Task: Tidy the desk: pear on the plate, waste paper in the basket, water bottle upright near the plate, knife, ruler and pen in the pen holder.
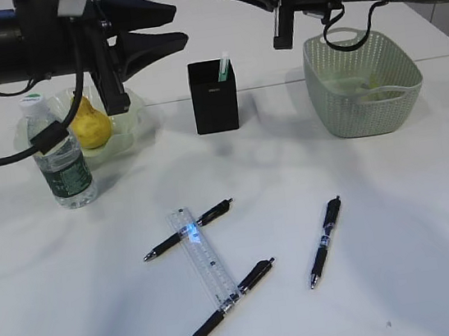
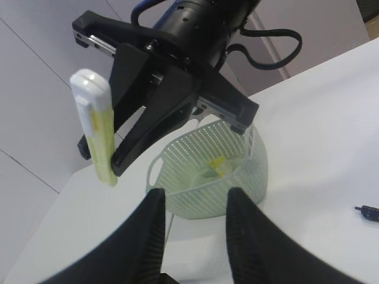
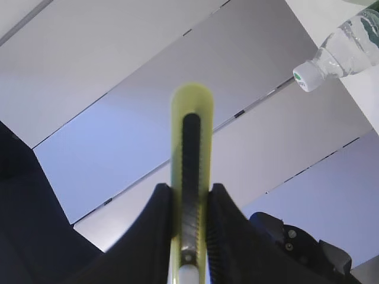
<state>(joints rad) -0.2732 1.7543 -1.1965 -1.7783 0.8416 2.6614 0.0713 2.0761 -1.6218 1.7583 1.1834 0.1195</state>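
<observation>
Three pens and a ruler still loose — knife in the right gripper

Exterior view: the pear (image 1: 90, 123) sits on the plate (image 1: 130, 129), and the bottle (image 1: 59, 157) stands upright just beside the plate, so those two steps look done. Yellowish scraps lie in the basket (image 1: 365, 83). The holder (image 1: 214, 95) already has one pale item standing in it. Left on the table are the ruler (image 1: 204, 259), lying across two of the three pens (image 1: 324, 242). Both arms reach in high from the left and right edges; the left gripper (image 1: 152, 30) hangs above the plate area with its jaws spread and empty.

Left wrist view: the left fingers (image 2: 142, 242) stand apart with nothing between them. Opposite, the right gripper (image 2: 109, 157) pinches the yellow-green knife (image 2: 95, 127) near its lower end, held nearly upright above the table. The paper (image 2: 216, 168) shows inside the basket.

Right wrist view: the right jaws are clamped narrow on the knife, whose tip points away from the camera — my guess is it goes to the holder next.
</observation>
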